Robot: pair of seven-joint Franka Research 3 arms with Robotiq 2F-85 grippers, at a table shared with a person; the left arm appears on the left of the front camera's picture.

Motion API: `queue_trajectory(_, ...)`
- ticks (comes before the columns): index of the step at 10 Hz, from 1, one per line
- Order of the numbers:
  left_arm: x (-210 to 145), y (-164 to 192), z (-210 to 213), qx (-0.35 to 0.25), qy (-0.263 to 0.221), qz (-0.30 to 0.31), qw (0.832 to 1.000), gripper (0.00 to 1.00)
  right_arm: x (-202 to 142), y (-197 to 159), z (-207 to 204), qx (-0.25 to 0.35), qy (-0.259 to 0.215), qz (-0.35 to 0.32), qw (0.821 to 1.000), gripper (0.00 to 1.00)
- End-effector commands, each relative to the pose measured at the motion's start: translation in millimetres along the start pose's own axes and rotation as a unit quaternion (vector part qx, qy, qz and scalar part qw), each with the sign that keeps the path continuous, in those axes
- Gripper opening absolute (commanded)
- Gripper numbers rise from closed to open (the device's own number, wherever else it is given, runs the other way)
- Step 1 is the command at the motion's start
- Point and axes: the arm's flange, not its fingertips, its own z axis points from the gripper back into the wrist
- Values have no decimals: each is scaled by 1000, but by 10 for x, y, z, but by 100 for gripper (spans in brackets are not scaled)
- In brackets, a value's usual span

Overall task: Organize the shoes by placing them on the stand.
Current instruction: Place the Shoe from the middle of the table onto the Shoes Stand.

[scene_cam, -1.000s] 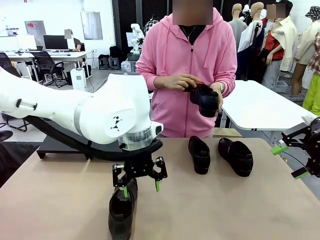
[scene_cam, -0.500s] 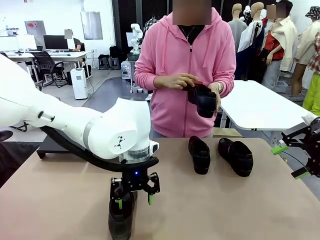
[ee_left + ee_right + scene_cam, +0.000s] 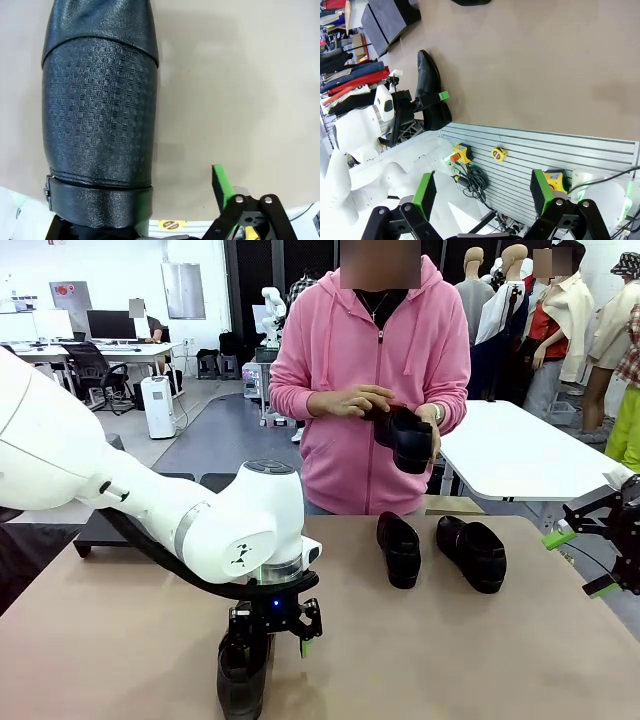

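place: lab-office | seen: desks, monitor, office chair

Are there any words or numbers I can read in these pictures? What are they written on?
No words or numbers read clearly here.
Yellow sticker near the shoe, at the bottom edge of the left wrist view: print too small to read.
Grey and red poster on the far wall: too blurred to read.
Black mark on the white robot arm: a symbol, no letters.
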Motion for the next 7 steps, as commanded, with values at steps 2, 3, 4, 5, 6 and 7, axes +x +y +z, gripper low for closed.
queue_trajectory(2,19,39,-16,-5,3,-11,1000,0,18,2,49,-5,4,1,1000,100)
queue_trajectory(3,11,48,-12,-4,2,-12,1000,0,18,2,49,-5,4,1,1000,100)
queue_trajectory(4,2,52,-10,-6,4,-18,1000,0,18,2,49,-5,4,1,1000,100)
queue_trajectory(5,-4,52,-11,-4,5,-19,1000,0,18,2,49,-5,4,1,1000,100)
queue_trajectory(6,-11,59,-2,-8,6,-22,1000,0,18,2,49,-5,4,1,1000,100)
queue_trajectory(7,-20,62,8,-7,5,-22,1000,0,18,2,49,-5,4,1,1000,100)
